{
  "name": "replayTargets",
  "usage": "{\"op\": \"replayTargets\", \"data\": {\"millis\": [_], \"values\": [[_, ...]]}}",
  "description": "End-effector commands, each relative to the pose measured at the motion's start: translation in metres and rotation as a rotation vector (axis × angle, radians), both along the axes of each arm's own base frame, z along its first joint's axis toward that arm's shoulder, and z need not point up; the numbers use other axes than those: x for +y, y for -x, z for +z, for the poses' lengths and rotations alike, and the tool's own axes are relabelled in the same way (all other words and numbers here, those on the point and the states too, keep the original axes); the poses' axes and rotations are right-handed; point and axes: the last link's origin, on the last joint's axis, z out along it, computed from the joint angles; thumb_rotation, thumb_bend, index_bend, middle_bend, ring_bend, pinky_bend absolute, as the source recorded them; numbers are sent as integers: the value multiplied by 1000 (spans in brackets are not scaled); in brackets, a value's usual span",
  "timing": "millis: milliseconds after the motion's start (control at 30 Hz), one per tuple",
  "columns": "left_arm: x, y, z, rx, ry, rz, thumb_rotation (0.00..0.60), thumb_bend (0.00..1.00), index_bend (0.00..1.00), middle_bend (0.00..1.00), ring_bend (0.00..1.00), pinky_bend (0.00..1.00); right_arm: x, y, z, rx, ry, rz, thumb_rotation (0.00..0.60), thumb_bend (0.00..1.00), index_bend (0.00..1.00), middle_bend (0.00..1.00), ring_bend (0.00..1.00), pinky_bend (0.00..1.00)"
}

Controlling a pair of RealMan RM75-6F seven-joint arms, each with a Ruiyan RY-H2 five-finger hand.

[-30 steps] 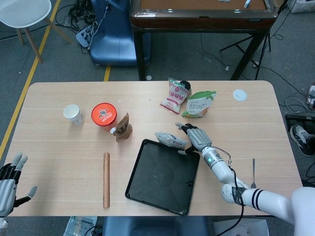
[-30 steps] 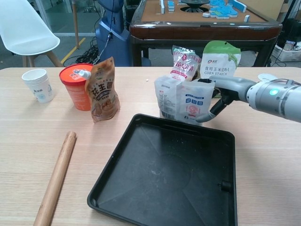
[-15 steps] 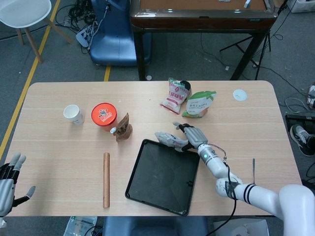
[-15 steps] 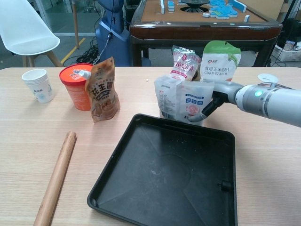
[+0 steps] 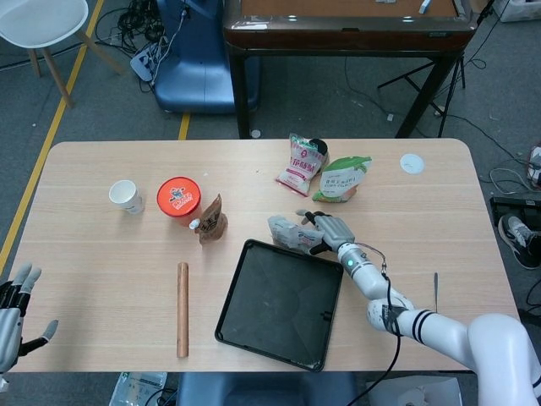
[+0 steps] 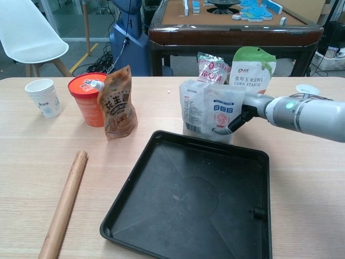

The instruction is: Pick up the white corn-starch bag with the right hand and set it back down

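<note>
A white bag with a blue label (image 6: 210,110) stands upright just beyond the far rim of the black tray (image 6: 161,216). My right hand (image 5: 326,230) grips this bag from its right side and from behind. In the chest view curled fingers (image 6: 233,124) show at the bag's edge. A white bag with a green top, printed CORN STARCH (image 6: 252,69), stands further back, apart from the hand; in the head view this corn-starch bag (image 5: 342,179) lies just beyond the hand. My left hand (image 5: 12,311) hovers with fingers spread off the table's near left corner, holding nothing.
A pink-and-white snack bag (image 6: 211,69) stands behind the held bag. A brown pouch (image 6: 118,102), an orange tub (image 6: 86,100) and a paper cup (image 6: 44,97) stand to the left. A wooden rolling pin (image 6: 64,202) lies left of the tray. A spoon (image 5: 435,288) lies at the right.
The right hand has closed in on the blue-labelled bag, tipping it from a lean to upright and shifting it slightly away from the tray. The left hand barely moved.
</note>
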Motion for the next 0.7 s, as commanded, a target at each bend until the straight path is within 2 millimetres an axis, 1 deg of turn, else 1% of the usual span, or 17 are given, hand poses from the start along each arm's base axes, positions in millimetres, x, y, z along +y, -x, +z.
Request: {"op": "replayTargets", "data": {"millis": [33,133,233,333,400,433,500,567,600,700], "values": [[0,0,0,0,1,1,600,246,0,0,85,57,-3,-2,-1,4,-1,6,600,419,208,267,142,161],[0,0,-1,0,2,2,600,246,0,0,85,57,-5,-6,-4,6,5,18,600,432,243,290,163,169],[0,1,0,0,-1,5,600,246,0,0,85,57,-6,-7,-5,18,23,37,600,473,301,329,198,201],[0,2,1,1,-4,6,600,246,0,0,84,57,-8,-6,-7,23,48,44,600,546,405,396,259,259],[-1,2,1,1,-3,6,600,246,0,0,84,57,-9,-5,-7,23,66,48,600,609,501,455,317,340],[-1,2,1,1,-2,6,600,246,0,0,84,57,-9,-4,-7,27,79,55,600,632,526,473,337,368],[-1,2,1,2,-1,6,600,246,0,0,84,57,-10,-3,-7,34,100,70,600,701,597,527,405,456],[0,1,1,2,0,5,600,246,0,0,84,57,-10,-1,-6,29,118,83,600,743,647,569,467,526],[0,1,1,3,-1,4,600,246,0,0,84,57,-10,0,-4,27,126,92,600,760,668,587,492,550],[0,1,2,6,-1,5,600,246,0,0,84,57,-8,3,1,34,133,128,600,784,705,617,528,582]]}}
